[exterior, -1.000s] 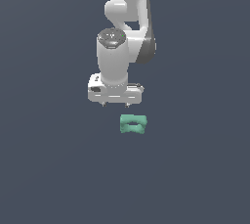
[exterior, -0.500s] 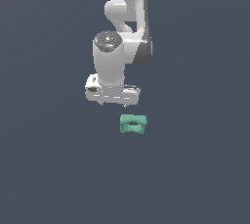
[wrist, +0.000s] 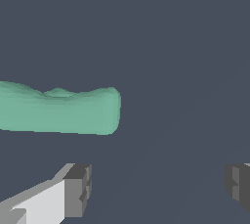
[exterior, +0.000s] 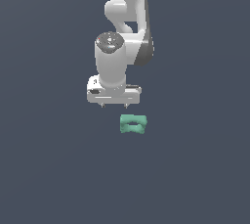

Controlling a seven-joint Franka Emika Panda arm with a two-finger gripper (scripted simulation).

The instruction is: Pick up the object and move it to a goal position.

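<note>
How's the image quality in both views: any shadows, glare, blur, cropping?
Exterior view: flat, even light, no cast shadow under the green block, soft highlights on the white arm, slightly soft render, nothing cropped but the arm's top. Wrist view: the block runs off the frame edge, no glare, edges a little soft; the hand shows only its two fingertips, spread apart.

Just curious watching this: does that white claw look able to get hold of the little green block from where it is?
Probably not yet. The gripper is open, nothing lies between it and the green block, but the block's long side looks wider than the gap.
</note>
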